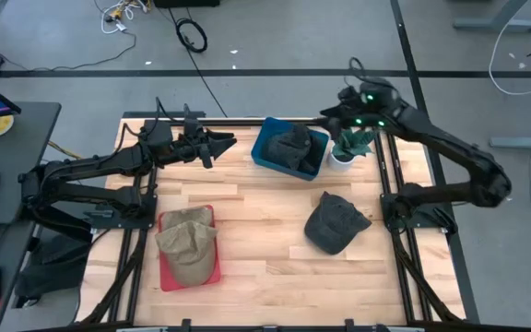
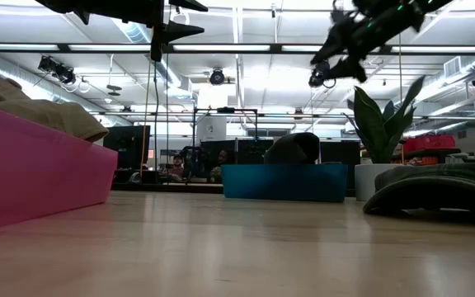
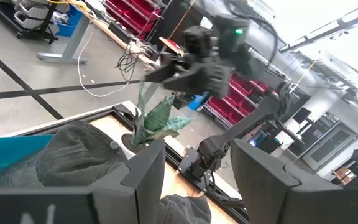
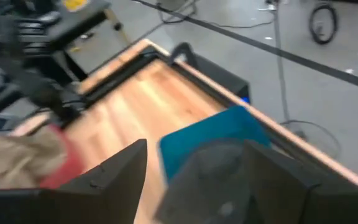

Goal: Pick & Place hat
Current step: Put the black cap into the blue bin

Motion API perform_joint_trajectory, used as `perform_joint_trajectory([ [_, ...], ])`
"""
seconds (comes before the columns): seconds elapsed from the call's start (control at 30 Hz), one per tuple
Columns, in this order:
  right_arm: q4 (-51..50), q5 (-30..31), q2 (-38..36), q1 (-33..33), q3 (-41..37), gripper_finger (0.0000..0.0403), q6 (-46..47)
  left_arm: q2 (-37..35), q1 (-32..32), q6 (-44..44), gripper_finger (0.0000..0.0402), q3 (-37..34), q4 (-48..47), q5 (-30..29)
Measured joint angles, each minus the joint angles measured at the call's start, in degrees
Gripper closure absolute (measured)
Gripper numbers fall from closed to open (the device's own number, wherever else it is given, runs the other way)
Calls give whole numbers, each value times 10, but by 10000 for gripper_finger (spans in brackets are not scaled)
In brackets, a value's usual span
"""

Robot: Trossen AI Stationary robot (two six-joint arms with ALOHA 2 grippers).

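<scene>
In the high view the right gripper (image 1: 332, 114) hangs in the upper centre of the frame, just past the right edge of the blue bin (image 1: 267, 152), which already holds a dark hat (image 1: 295, 148); its arm reaches back over the potted plant (image 1: 348, 148) to the right side of the table. The left gripper (image 1: 218, 143) is stretched toward the upper middle, pointing at the bin from the left, fingers apart and empty. A second dark hat (image 1: 335, 222) lies loose on the wooden table (image 1: 265, 249) at centre right, and a tan hat (image 1: 187, 242) sits in the red tray (image 1: 168, 275) at lower left. In the low view both arms ride high along the top edge, well above bin and hats. The left wrist view shows that arm's own fingers spread with nothing between them, the binned hat and plant beyond. The right wrist view looks down at the bin and its hat past fingers standing apart, gripping nothing. My judgement of the risks: the right arm is close over the plant's leaves, so a careless descent toward the loose hat could tip the pot; and with the right gripper moving near the bin, the two grippers could collide.
</scene>
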Motion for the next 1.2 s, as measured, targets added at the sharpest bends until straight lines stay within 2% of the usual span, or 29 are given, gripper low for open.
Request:
perform_joint_trajectory([
  [0.23,-111,-31,-112,41,0,146,44,0,0,-2,216,0,0,0],
  [0.4,-221,-35,-154,119,0,153,90,2,1,-6,216,0,1,-9],
  [0.5,-304,-5,-162,165,0,154,120,2,1,-6,216,0,1,-11],
  [0.6,-403,57,-160,206,0,152,152,2,1,-6,216,0,0,-11],
  [0.7,-459,93,-159,235,-11,141,170,2,0,-7,216,0,0,-11],
  [0.93,-462,95,-159,272,-106,87,221,2,0,-7,216,0,0,-11],
  [1.07,-425,95,-159,280,-179,56,281,2,0,-7,216,0,0,-11],
  [1.2,-365,95,-159,283,-251,43,350,2,0,-6,216,0,0,-11],
])
